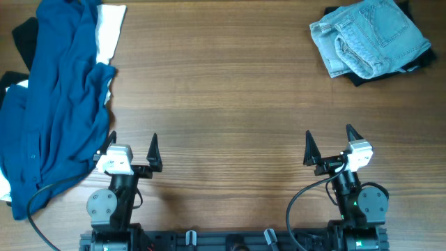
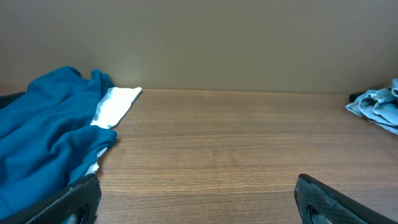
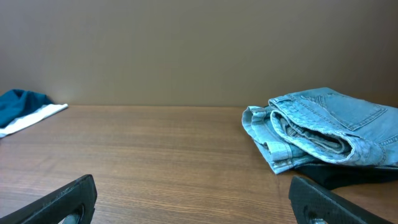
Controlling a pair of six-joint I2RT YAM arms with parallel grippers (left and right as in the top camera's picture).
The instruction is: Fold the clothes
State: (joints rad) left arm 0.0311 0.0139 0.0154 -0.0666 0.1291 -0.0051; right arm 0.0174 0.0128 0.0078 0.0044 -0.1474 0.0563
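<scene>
The clothes, a large deep-blue thin garment with small buttons (image 1: 56,97), lies crumpled along the table's left side, and shows at the left of the left wrist view (image 2: 43,130). A corner of it shows far left in the right wrist view (image 3: 18,102). My left gripper (image 1: 132,143) is open and empty near the front edge, its left finger just beside the garment's edge; its fingertips frame the left wrist view (image 2: 199,199). My right gripper (image 1: 327,138) is open and empty at the front right, over bare wood (image 3: 193,199).
Folded pale-blue jeans (image 1: 369,35) lie on a dark cloth at the back right, also in the right wrist view (image 3: 323,127). White cloth (image 1: 108,31) and black cloth (image 1: 24,38) lie under the blue garment at the left. The wooden table (image 1: 223,90) spans the middle.
</scene>
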